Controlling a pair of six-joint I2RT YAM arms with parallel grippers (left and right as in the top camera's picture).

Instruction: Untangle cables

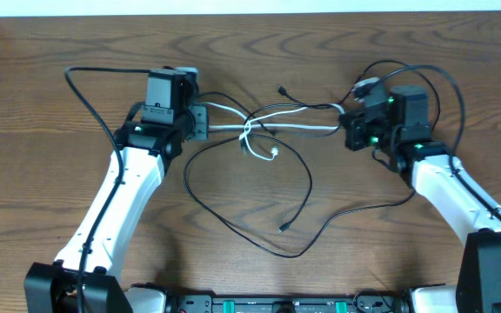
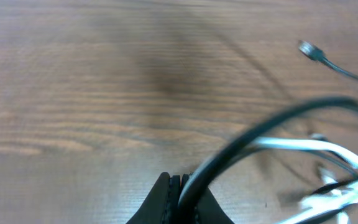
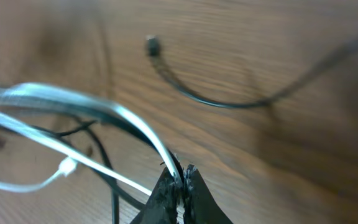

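Observation:
A white cable (image 1: 294, 129) is stretched taut between my two grippers, with a small tangle (image 1: 250, 139) near its left part where the black cable crosses it. The long black cable (image 1: 309, 178) sprawls in wide loops toward the table's front. My left gripper (image 1: 205, 123) is shut; in the left wrist view its jaws (image 2: 182, 182) pinch the black cable (image 2: 272, 121), and the white cable (image 2: 328, 148) runs off to the right. My right gripper (image 1: 344, 130) is shut on the white cable (image 3: 104, 106), which leaves the tips (image 3: 181, 176).
One black plug end (image 1: 282, 88) lies behind the tangle, and also shows in the right wrist view (image 3: 151, 45). Another plug end (image 1: 283, 228) lies in front. Thicker black arm wires (image 1: 85, 87) arc beside both arms. The wooden table's far edge (image 1: 250, 16) runs along the top.

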